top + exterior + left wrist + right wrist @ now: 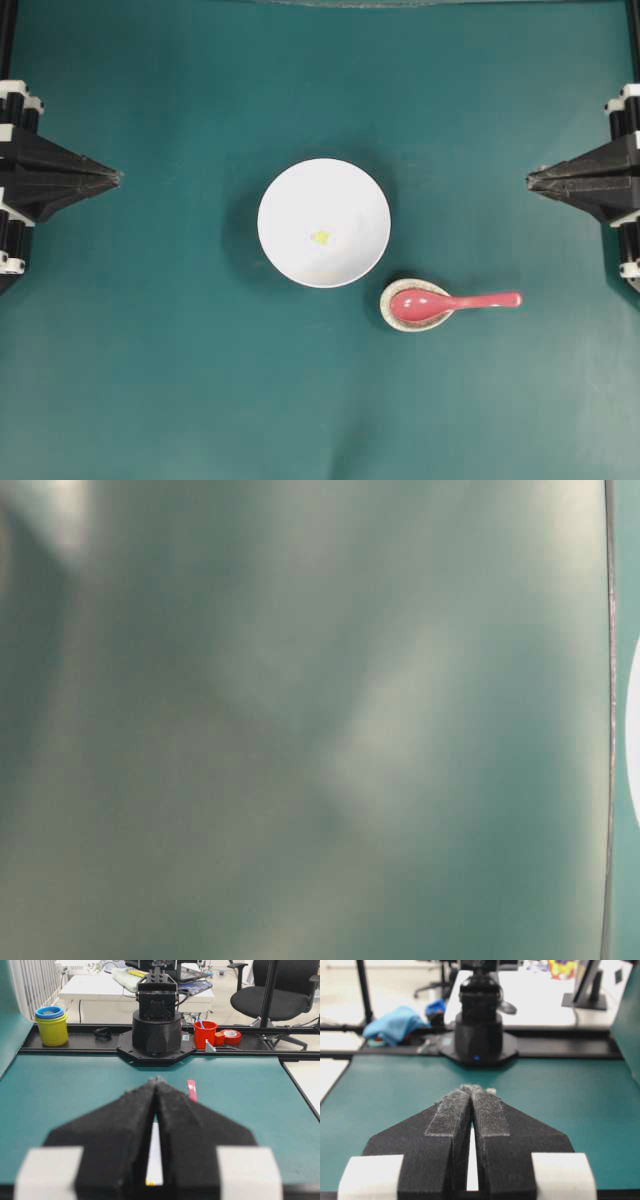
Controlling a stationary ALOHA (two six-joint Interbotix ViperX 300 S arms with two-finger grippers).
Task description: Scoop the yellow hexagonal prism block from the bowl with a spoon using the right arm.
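The white bowl [300,195] stands mid-table with the tiny yellow hexagonal prism block [320,237] lying inside it. The pink-red spoon [450,302] lies to the bowl's lower right, scoop on a small speckled rest [392,314], handle pointing right. My left gripper [118,177] sits shut at the far left edge and my right gripper [530,180] sits shut at the far right edge, both well away from bowl and spoon. In the left wrist view the left gripper [156,1080] is shut, and the spoon handle [191,1091] shows beyond it. The right gripper [471,1088] is shut on nothing.
Teal cloth covers the table [150,380]. Beyond its far edge in the left wrist view stand the other arm's black base [156,1030], a yellow cup stack [51,1027] and a red cup [205,1035]. The table-level view is a blurred teal surface.
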